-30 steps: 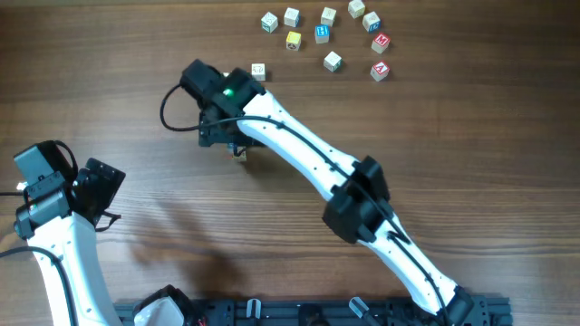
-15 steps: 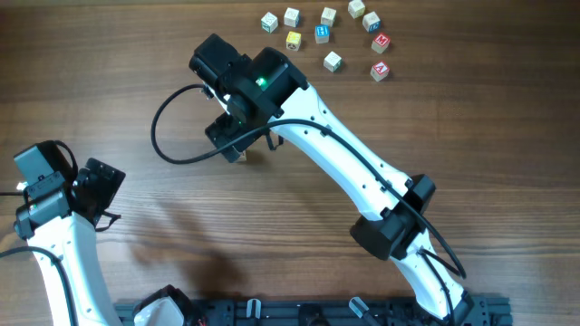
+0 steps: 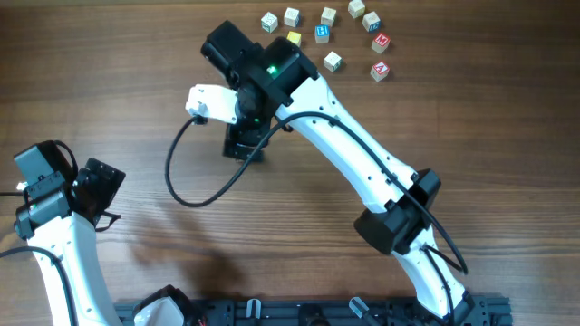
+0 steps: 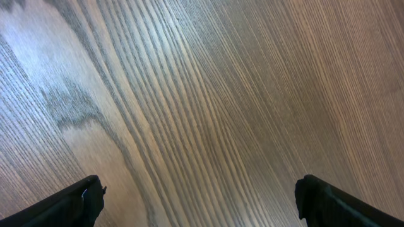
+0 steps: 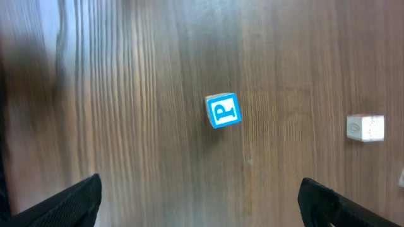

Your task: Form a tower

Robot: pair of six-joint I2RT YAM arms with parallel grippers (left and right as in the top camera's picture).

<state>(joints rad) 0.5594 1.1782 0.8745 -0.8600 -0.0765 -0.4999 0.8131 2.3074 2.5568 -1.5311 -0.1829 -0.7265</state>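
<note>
As the wooden table (image 3: pixel 471 118) is crossed from five o'clock by the right arm (image 3: pixel 353 154), its right gripper (image 5: pixel 199 192) hangs wide open and empty over the tower (image 5: pixel 223 111), a little toward ten o'clock from the table's centre. Only the tower's blue P top shows. The left gripper (image 4: pixel 199 189), equally wide with nothing between its jaws, sits at eight o'clock. Done well, I judge, the right gripper should come back down to the stack, turned about a quarter turn, without nudging the pale cube (image 5: pixel 365 127) close by.
</note>
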